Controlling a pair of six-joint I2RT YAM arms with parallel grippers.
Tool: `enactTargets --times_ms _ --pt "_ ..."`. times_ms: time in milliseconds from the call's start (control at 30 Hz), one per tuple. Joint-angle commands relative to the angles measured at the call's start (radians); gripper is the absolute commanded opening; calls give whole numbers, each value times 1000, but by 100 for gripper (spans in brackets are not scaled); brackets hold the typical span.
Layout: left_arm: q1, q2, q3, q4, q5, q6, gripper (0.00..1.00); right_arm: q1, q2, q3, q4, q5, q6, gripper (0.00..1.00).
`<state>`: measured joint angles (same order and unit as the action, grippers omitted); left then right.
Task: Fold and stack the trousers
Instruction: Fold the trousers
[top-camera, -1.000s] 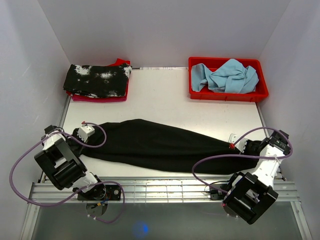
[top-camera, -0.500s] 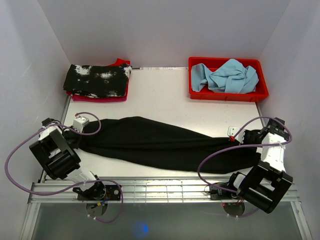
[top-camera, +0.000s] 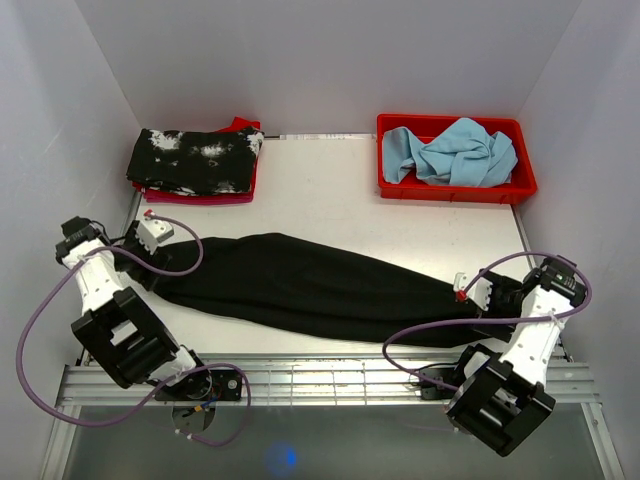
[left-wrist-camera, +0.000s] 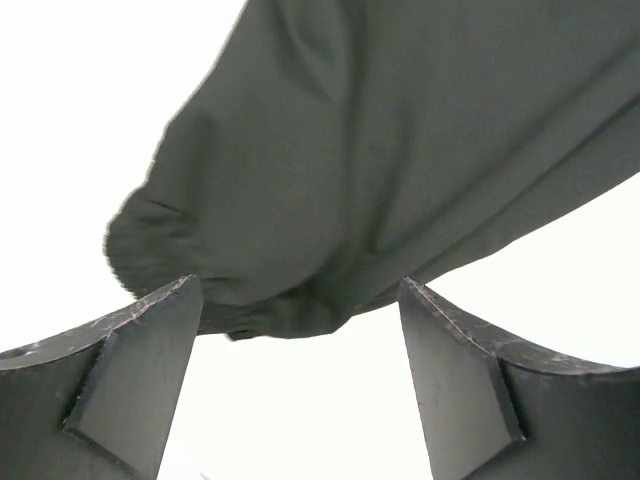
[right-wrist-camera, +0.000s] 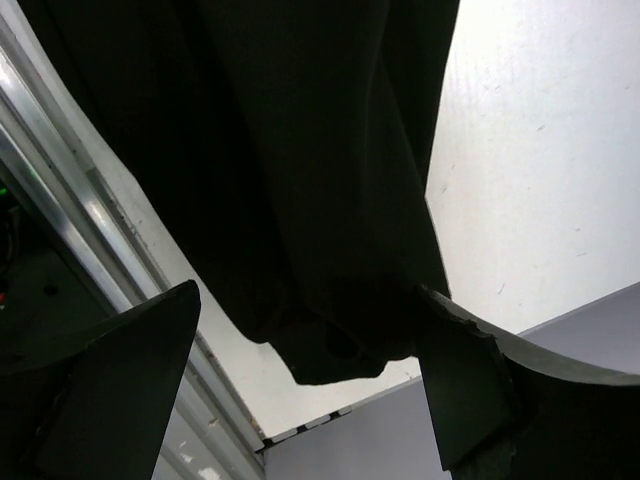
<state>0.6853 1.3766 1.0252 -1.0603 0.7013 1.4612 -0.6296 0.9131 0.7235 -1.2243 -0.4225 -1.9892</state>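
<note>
The black trousers (top-camera: 320, 285) lie stretched out flat across the table, from the left edge to the right front corner. My left gripper (top-camera: 148, 266) stands open at their left end. In the left wrist view that bunched end (left-wrist-camera: 400, 150) lies just beyond the fingertips, and its edge shows between the left gripper's (left-wrist-camera: 300, 300) fingertips, with bare table below it. My right gripper (top-camera: 497, 305) stands open at the right end, by the table's corner. In the right wrist view the trousers' end (right-wrist-camera: 300, 150) hangs loose between the spread fingers of the right gripper (right-wrist-camera: 307, 295), with no pinch on it.
A folded black garment with white splotches (top-camera: 195, 160) lies on a red one at the back left. A red bin (top-camera: 455, 190) with a light blue cloth (top-camera: 455, 150) stands at the back right. A metal rail (top-camera: 330, 375) runs along the front edge; walls close both sides.
Both grippers have opened and let go of the trousers' ends. The left arm has drawn back toward the left wall, and the trousers have settled on the table.
</note>
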Motion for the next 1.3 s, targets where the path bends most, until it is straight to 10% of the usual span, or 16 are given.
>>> enactTargets --times_ms 0,500,767,1267 --pt "-4 -44 117 -112 136 59 91 -22 6 28 -55 106 -720 90" --pt "-593 38 -53 238 -186 -527 81 26 437 646 46 -65 -7 90" --pt "-619 274 -63 332 -368 -723 72 304 552 633 -59 -53 617 90" --pt "-566 355 -54 303 -408 -1022 70 604 611 231 153 267 734 51"
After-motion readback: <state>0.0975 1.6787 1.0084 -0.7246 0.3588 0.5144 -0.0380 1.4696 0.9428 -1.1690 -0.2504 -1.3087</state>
